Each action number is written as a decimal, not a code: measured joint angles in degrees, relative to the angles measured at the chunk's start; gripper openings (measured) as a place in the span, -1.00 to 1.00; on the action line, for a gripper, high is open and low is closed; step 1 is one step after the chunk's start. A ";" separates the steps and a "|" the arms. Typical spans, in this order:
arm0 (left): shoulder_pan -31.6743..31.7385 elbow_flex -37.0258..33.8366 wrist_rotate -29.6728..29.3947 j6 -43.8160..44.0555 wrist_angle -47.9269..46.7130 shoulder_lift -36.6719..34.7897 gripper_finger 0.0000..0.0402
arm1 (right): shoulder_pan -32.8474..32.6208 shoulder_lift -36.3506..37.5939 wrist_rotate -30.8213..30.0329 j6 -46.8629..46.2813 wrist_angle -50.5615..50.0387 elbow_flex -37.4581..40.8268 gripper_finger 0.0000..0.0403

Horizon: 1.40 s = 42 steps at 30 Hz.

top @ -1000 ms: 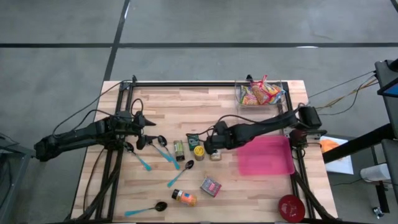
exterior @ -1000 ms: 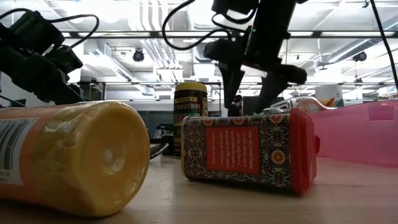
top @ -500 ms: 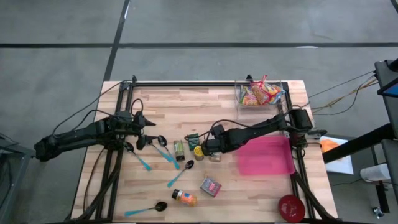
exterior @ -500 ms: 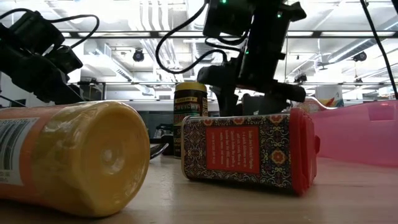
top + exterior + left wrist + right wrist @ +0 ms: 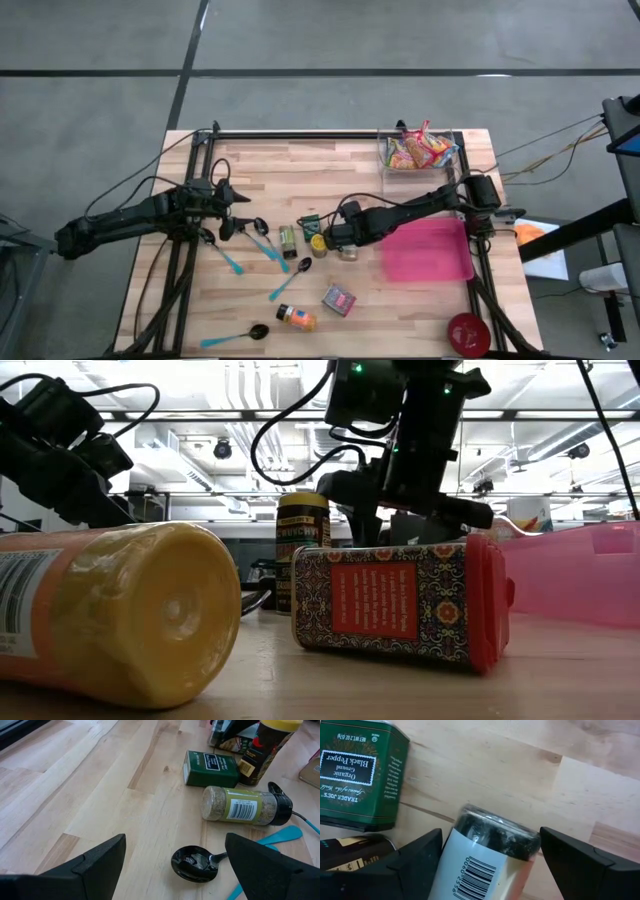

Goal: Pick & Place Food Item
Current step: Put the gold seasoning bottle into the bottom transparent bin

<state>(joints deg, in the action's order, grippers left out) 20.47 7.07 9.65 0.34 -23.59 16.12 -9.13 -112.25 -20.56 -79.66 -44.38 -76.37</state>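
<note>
A small jar with a black lid and a white barcode label (image 5: 487, 857) lies on its side on the wooden table (image 5: 400, 190), near the middle (image 5: 346, 250). My right gripper (image 5: 491, 832) is low over it, pointing steeply down and open, with one finger on each side of the jar's lid end; no touch shows. In the low view my right gripper (image 5: 400, 510) stands behind the patterned tin, which hides the jar. My left gripper (image 5: 235, 215) waits open at the table's left, with nothing between its fingers (image 5: 175, 842).
Beside the jar are a green black-pepper tin (image 5: 360, 775) and a dark yellow-lidded jar (image 5: 320, 243). A herb bottle (image 5: 245, 806), blue spoons (image 5: 265, 250), a patterned tin (image 5: 338, 298) and an orange bottle (image 5: 296, 318) lie nearby. At the right are a pink tray (image 5: 428, 250), a snack container (image 5: 420, 150) and a red bowl (image 5: 467, 333).
My right gripper has come down toward the black-lidded jar and has rolled a little, then held still over it. Its fingers have stayed open.
</note>
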 joint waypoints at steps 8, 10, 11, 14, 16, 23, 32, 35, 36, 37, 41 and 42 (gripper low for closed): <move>0.00 0.00 0.00 0.00 -0.01 0.00 0.72 | -0.04 0.14 -0.41 -0.58 -1.08 0.25 0.34; 0.02 0.00 0.00 0.00 -0.02 0.00 0.72 | -0.04 0.15 -0.41 -0.59 -1.15 0.25 0.36; 0.02 0.00 0.00 0.02 0.00 0.00 0.72 | -0.04 0.15 -0.41 -0.59 -1.14 0.26 0.38; 0.00 0.00 0.00 0.00 -0.01 0.00 0.72 | -0.04 0.13 -0.39 -0.75 -1.12 0.30 0.44; 0.01 0.00 0.00 0.00 0.00 0.00 0.72 | -0.04 0.13 -0.39 -0.81 -1.14 0.31 0.44; 0.00 0.00 0.00 0.00 -0.02 0.00 0.72 | -0.04 0.11 -0.41 -0.83 -1.49 0.32 0.33; 0.00 0.00 0.00 0.00 0.00 0.00 0.72 | -0.02 0.03 -0.41 -1.16 -1.62 0.36 0.35; 0.00 0.00 0.00 0.01 -0.01 0.00 0.72 | -0.02 0.02 -0.41 -1.15 -1.76 0.36 0.31; 0.00 0.00 0.00 0.00 -0.02 0.00 0.72 | -0.02 0.02 -0.41 -1.15 -1.87 0.36 0.31; 0.00 0.00 0.00 0.01 -0.01 0.00 0.72 | -0.04 0.02 -0.41 -1.14 -1.93 0.36 0.31; 0.00 0.00 0.00 0.02 0.00 0.00 0.72 | -0.04 0.04 -0.43 -1.14 -1.97 0.39 0.31; 0.01 0.00 0.00 0.00 0.00 0.00 0.72 | -0.04 0.04 -0.43 -1.14 -1.95 0.39 0.31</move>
<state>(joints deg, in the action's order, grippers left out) 20.48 7.07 9.65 0.34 -23.60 16.12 -9.17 -112.20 -20.99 -80.79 -46.33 -75.99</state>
